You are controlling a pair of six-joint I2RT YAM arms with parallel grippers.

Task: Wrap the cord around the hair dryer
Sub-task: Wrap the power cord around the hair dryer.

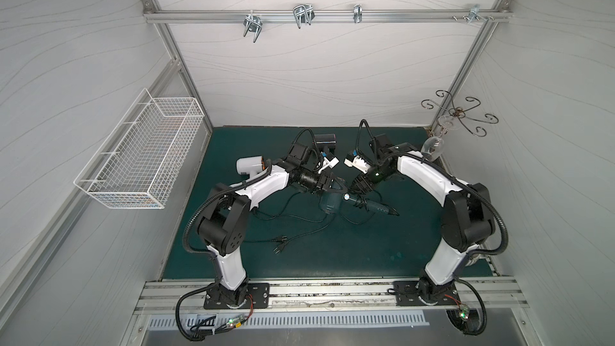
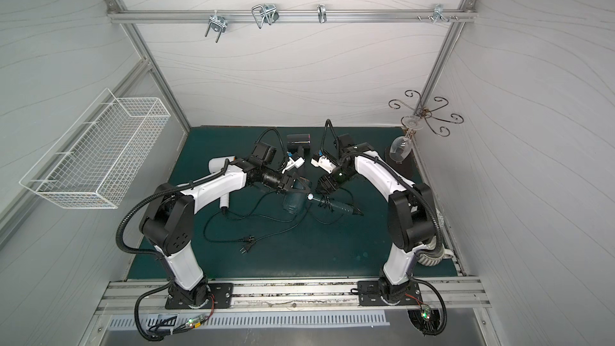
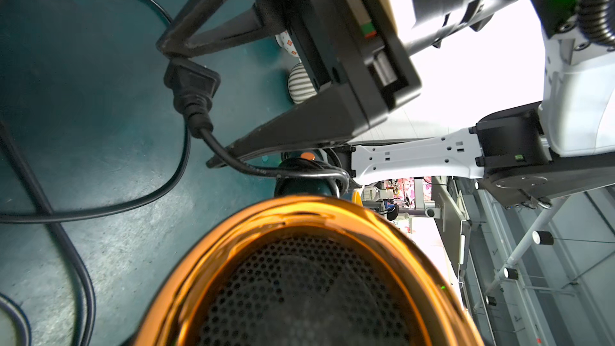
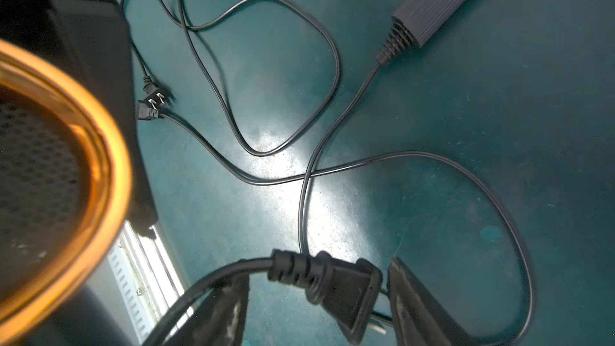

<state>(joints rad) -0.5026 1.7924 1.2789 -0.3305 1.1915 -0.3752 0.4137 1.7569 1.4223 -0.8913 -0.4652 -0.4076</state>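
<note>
Hair dryer (image 1: 329, 207) is teal, cord (image 4: 293, 269) black, mat (image 1: 332, 254) dark green, basket (image 1: 143, 158) white

The worktop (image 1: 366, 247) is covered with a dark green mat. A white hair dryer (image 1: 248, 165) lies near its left edge and a black cylinder (image 1: 324, 139) at its far edge. Thin black cords (image 4: 307, 174) loop over the middle, with two plugs (image 1: 282, 238) beside them. I cannot tell if the teal hair dryer (image 1: 329, 207) at the centre rests on the mat.
</note>
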